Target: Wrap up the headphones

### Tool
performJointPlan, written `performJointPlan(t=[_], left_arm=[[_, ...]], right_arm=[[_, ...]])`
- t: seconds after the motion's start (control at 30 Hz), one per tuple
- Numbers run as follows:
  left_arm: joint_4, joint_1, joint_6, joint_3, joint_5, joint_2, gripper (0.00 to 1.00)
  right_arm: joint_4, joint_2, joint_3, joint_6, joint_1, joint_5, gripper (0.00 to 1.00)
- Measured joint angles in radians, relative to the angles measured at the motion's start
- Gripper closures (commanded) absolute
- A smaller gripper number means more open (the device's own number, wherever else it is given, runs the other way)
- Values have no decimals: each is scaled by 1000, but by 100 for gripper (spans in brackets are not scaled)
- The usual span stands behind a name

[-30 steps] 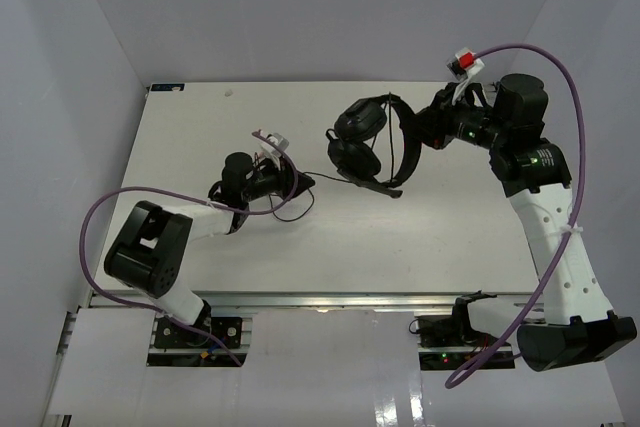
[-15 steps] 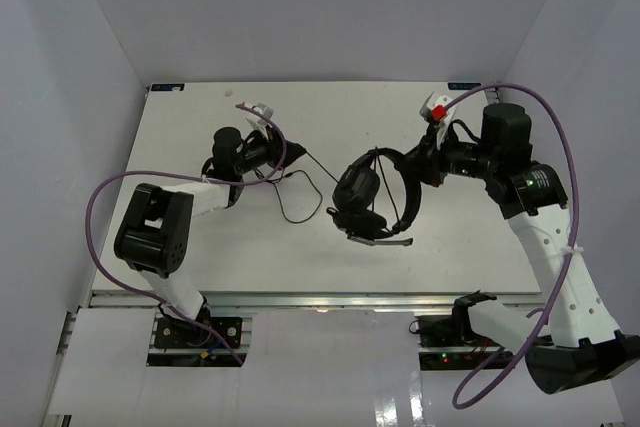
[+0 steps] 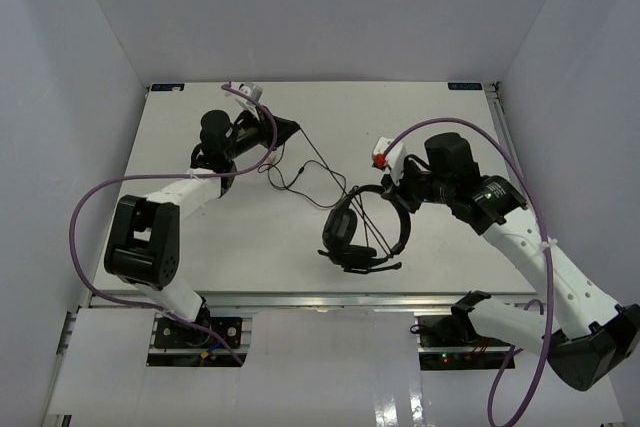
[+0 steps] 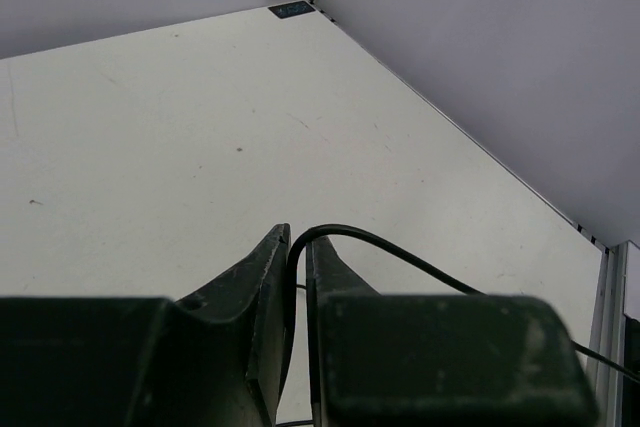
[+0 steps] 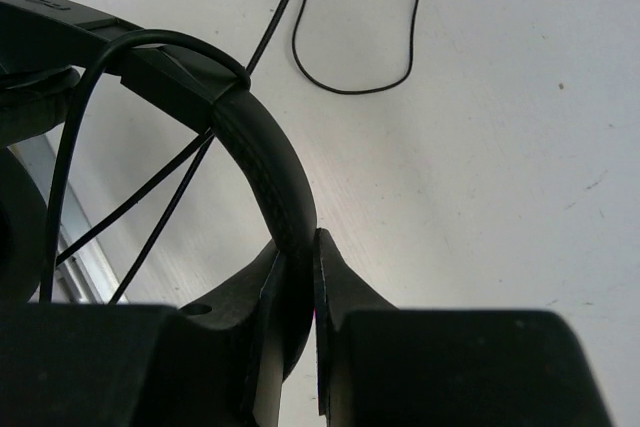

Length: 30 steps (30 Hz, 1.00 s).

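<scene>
Headphones (image 3: pixel 342 232) headband clamped tight between right gripper (image 5: pixel 298 247) jaws; cord (image 4: pixel 400 251) pinched between left gripper (image 4: pixel 298 240) jaws, nearly closed.

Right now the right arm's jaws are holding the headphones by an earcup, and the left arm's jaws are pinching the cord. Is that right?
Not quite. The right arm's jaws grip the headphones by the headband, not an earcup; the right wrist view shows it. The left arm's jaws do pinch the cord.
</scene>
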Motion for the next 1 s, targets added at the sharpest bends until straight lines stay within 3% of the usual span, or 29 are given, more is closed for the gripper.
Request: performJointPlan(t=[0.43, 1.0], left_arm=[[-137, 5, 0, 75, 63, -150, 81], [-268, -9, -47, 100, 102, -288, 83]], right_arm=[[71, 159, -2, -14, 166, 295, 92], [172, 370, 109, 18, 169, 652, 92]])
